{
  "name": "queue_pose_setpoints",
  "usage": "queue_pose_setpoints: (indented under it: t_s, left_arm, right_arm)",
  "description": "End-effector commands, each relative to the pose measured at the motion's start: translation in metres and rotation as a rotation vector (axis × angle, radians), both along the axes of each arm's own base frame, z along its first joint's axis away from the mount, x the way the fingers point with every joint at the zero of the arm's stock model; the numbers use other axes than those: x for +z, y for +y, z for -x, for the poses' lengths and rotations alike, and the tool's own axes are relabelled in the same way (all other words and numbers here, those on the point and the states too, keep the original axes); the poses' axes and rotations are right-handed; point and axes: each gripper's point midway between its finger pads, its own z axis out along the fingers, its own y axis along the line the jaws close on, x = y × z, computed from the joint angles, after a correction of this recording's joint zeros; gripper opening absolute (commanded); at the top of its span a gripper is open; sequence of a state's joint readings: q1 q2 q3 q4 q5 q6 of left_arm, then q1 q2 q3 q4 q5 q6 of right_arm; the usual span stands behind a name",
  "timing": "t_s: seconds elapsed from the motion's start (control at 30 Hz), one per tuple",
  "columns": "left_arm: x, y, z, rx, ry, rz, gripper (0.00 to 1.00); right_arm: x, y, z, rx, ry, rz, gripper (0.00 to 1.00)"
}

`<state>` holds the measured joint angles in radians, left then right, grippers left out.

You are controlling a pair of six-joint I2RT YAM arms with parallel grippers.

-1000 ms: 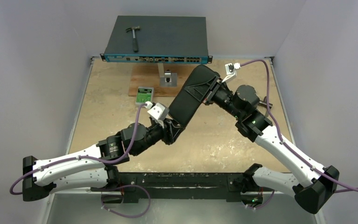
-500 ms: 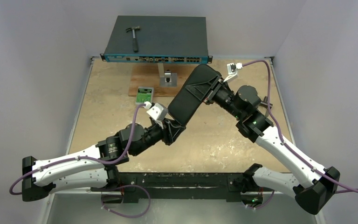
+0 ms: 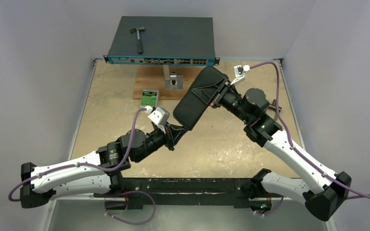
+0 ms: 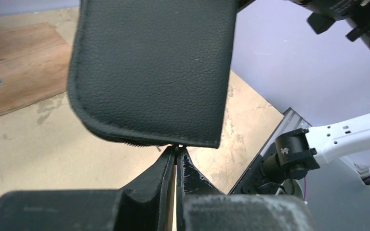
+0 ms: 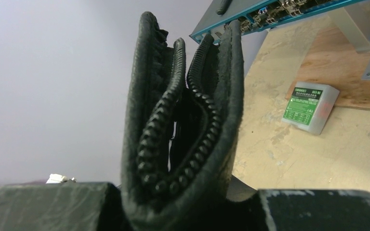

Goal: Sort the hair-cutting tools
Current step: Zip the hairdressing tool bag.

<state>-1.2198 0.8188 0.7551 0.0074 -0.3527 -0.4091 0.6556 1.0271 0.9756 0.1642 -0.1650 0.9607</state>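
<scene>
Right fingers (image 5: 318, 211) clamp a black zippered pouch (image 3: 200, 98) above the tabletop (image 3: 115, 96), while left fingers (image 4: 149, 183) press together at its lower edge

The pouch (image 3: 197, 98) is hanging over the tabletop's (image 3: 111, 106) middle, the box (image 3: 150, 97) is lying left of it, and the hammer (image 3: 138, 39) is lying on the switch (image 3: 178, 33) behind them.

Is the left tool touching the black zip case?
Touching. In the left wrist view, the shut left tool meets the black zip case at its lower edge, with no gap.
</scene>
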Motion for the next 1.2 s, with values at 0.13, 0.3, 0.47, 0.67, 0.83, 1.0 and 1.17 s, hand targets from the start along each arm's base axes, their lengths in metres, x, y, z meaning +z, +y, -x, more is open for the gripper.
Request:
queue_pose_setpoints:
  t_s: [0.13, 0.3, 0.47, 0.67, 0.83, 1.0, 1.17]
  left_arm:
    - [-0.008, 0.040, -0.020, 0.205, 0.029, -0.011, 0.00]
    - [-0.015, 0.050, -0.023, 0.254, 0.039, -0.034, 0.00]
    - [-0.019, 0.057, -0.027, 0.291, 0.041, -0.044, 0.00]
    - [-0.019, 0.067, -0.033, 0.348, 0.029, -0.070, 0.00]
    - [-0.014, 0.073, -0.035, 0.367, 0.001, -0.088, 0.00]
    - [0.000, 0.080, -0.034, 0.361, -0.058, -0.076, 0.00]
    - [0.020, 0.082, -0.028, 0.306, -0.133, -0.031, 0.00]
  right_arm:
    - [0.003, -0.007, 0.007, -0.011, -0.071, 0.062, 0.00]
    - [0.002, -0.006, 0.009, 0.005, -0.078, 0.082, 0.00]
    - [0.001, -0.004, 0.014, 0.032, -0.092, 0.104, 0.00]
    - [-0.007, 0.012, 0.027, 0.171, -0.114, 0.165, 0.00]
    - [-0.020, 0.019, 0.039, 0.271, -0.124, 0.218, 0.00]
    - [-0.034, 0.020, 0.056, 0.367, -0.138, 0.271, 0.00]
    - [-0.048, 0.016, 0.071, 0.426, -0.153, 0.311, 0.00]
